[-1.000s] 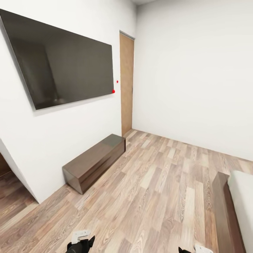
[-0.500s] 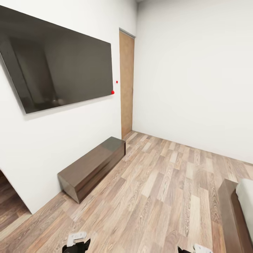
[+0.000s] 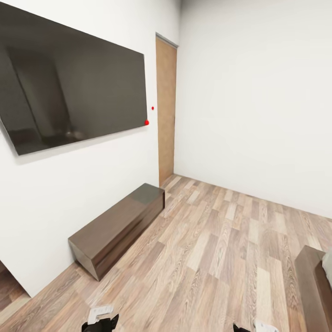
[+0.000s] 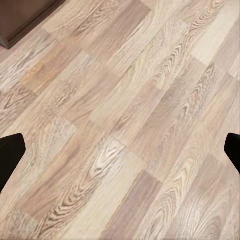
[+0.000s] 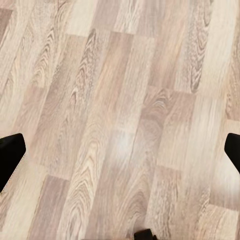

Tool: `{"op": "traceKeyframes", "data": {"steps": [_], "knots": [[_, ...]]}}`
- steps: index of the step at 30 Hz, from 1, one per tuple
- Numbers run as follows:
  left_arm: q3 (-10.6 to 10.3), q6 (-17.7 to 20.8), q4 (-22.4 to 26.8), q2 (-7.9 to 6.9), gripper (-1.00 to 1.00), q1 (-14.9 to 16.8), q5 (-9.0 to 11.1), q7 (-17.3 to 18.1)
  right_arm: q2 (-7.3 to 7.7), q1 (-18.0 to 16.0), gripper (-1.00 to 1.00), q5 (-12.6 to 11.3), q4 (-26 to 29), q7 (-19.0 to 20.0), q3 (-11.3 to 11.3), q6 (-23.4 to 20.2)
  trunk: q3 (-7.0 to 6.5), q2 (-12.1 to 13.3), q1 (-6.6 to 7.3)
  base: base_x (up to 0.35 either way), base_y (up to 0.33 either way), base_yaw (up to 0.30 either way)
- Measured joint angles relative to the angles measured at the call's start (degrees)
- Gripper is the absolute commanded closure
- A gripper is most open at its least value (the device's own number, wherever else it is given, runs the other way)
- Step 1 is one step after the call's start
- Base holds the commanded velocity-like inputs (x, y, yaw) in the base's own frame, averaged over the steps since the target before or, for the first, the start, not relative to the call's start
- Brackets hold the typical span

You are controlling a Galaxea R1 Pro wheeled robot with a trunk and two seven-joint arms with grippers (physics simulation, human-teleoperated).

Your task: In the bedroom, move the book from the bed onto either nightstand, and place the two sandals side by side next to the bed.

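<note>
Facing wall with television [image 3: 74, 83], long dresser [image 3: 117, 226] below, door [image 3: 166, 110] in corner. Bed [image 3: 316, 286] just at right edge of head view, so nearer right arm, calling for turn to right. Book, sandals, nightstand unseen. Left jaws [image 4: 120, 150] spread over bare floor [image 3: 216, 249]; right jaws [image 5: 120, 150] spread too, pinching nothing.

The room is being carried by a wood-plank floor [image 3: 216, 258], laid in mixed pale and brown boards. A long, low dark-brown dresser [image 3: 117, 226] is being borne directly on it, set against the white wall. At the far right edge, a corner of the bed [image 3: 316, 286] is being supported by the floor, its dark wooden frame being shown beside a sliver of pale mattress.
</note>
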State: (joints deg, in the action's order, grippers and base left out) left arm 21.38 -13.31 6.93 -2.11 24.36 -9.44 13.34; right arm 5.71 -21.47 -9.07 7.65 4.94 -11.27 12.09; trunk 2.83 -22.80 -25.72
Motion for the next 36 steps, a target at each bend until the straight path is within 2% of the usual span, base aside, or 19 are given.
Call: {"op": "traceKeyframes", "data": {"steps": [8, 30, 36], "knots": [[0.0, 0.0, 0.0, 0.01, -1.00, 0.0, 0.0, 0.0, 0.00, 0.0, -1.00, 0.0, 0.0, 0.0, 0.0, 0.0, 0.00, 0.0, 0.00, 0.329, 0.000, -0.112], [0.0, 0.0, 0.0, 0.01, -1.00, 0.0, 0.0, 0.0, 0.00, 0.0, -1.00, 0.0, 0.0, 0.0, 0.0, 0.0, 0.00, 0.0, 0.00, 0.322, 0.000, -0.228], [0.0, 0.0, 0.0, 0.04, -1.00, 0.0, 0.0, 0.0, 0.00, 0.0, -1.00, 0.0, 0.0, 0.0, 0.0, 0.0, 0.00, 0.0, 0.00, 0.272, 0.000, -0.069]]}}
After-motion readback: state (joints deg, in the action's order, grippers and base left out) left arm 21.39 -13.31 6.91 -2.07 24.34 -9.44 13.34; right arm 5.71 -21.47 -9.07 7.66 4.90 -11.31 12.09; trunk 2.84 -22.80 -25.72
